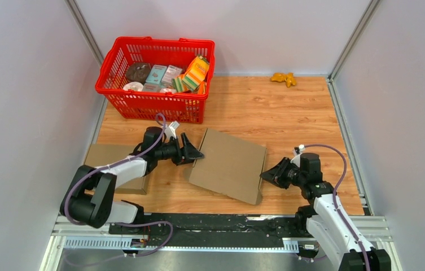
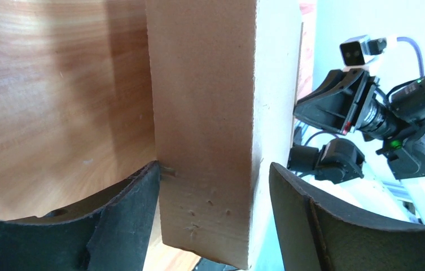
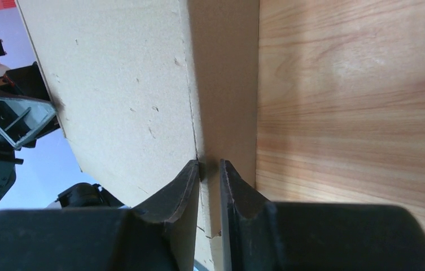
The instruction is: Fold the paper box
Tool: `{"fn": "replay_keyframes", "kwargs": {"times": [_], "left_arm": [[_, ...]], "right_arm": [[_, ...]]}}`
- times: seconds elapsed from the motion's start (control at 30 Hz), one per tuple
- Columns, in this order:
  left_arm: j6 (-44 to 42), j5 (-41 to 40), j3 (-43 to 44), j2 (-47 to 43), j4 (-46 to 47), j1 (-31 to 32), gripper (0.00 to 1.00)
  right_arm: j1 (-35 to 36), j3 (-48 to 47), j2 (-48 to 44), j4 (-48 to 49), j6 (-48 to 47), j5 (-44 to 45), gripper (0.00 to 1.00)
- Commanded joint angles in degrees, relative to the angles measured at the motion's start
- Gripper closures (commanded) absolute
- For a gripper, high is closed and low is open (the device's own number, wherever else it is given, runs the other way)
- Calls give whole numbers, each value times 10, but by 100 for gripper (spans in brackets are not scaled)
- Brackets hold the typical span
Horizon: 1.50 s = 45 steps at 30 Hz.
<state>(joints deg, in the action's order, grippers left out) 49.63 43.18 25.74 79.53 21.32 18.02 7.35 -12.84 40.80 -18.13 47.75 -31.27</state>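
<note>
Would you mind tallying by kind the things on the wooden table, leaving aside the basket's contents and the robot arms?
Brown cardboard pieces: 2, the part-folded cardboard box and a closed cardboard box
Red plastic mesh basket: 1
Small yellow-orange toy: 1
Total: 4

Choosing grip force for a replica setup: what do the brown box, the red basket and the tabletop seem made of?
Box: matte brown cardboard, by its fibrous, pitted face and raw cut edges. Basket: probably moulded plastic, glossy red, with an open lattice wall. Tabletop: smooth wood-grain surface with a faint sheen; solid wood or laminate, I cannot tell.
</note>
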Motion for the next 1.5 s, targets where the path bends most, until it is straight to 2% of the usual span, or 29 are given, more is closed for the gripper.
{"fn": "replay_keyframes", "kwargs": {"times": [0.0, 0.13, 0.3, 0.43, 0.57, 0.67, 0.73, 0.77, 0.83, 0.87, 0.93, 0.97, 1.03, 1.07, 1.13, 1.2, 1.23, 1.27, 1.33, 1.37, 1.4, 1.43, 1.47], "left_arm": [[-107, -75, 62, -72, -235, 28, 20], [-86, -81, 54, -73, -211, 24, 20], [-72, 15, 76, -13, -142, 24, 19], [-21, 57, 52, -6, -30, 29, 19], [-14, 84, 58, 16, -19, 51, 19], [25, 100, 47, 29, 41, 58, 24], [38, 90, 39, 22, 52, 60, 32], [38, 84, 38, 18, 49, 60, 40], [30, 69, 39, 2, 15, 59, 46], [26, 64, 40, -4, -2, 59, 49], [13, 45, 42, -29, -57, 58, 51], [10, 37, 42, -38, -74, 57, 53], [4, 25, 41, -66, -118, 54, 54], [5, 18, 38, -74, -129, 53, 54], [21, 7, 17, -110, -139, 43, 54], [46, -1, -1, -143, -133, 36, 54], [52, 2, -11, -151, -136, 29, 54], [57, 8, -16, -157, -138, 26, 54], [80, 13, -24, -174, -151, 25, 55], [90, 12, -26, -180, -155, 24, 54], [115, 10, -34, -193, -161, 24, 55], [129, 9, -39, -201, -165, 22, 54], [141, 7, -45, -211, -166, 16, 54]], "right_arm": [[-40, 46, -8, -39, -17, 28, 79], [-63, 61, -19, -33, -16, 0, 79], [-68, 60, 2, -23, -20, -12, 80], [-68, 61, 10, -18, -20, -16, 79], [-68, 61, 10, -14, -20, -15, 79], [-68, 59, 12, -10, -23, -22, 79], [-68, 55, 10, -8, -27, -30, 78], [-68, 50, 9, -15, -31, -35, 76], [-67, 34, 1, -15, -32, -42, 73], [-68, 25, -3, -34, -41, -42, 68], [-68, -15, -18, -54, -49, -39, 59], [-67, -32, -25, -76, -54, -32, 51], [-62, -87, -44, -105, -69, 0, 43], [-60, -106, -48, -136, -89, 15, 35], [-39, -146, -58, -166, -110, 64, 30], [18, -204, -56, -180, -141, 109, 24], [50, -223, -50, -183, -155, 166, 22], [140, -259, -46, -180, -166, 200, 16], [251, -290, -14, -163, -216, 293, 12], [369, -324, 4, -158, -232, 332, 11], [431, -340, 47, -154, -271, 365, 10], [494, -359, 72, -156, -289, 452, 8], [613, -378, 98, -160, -307, 510, 6]]}}
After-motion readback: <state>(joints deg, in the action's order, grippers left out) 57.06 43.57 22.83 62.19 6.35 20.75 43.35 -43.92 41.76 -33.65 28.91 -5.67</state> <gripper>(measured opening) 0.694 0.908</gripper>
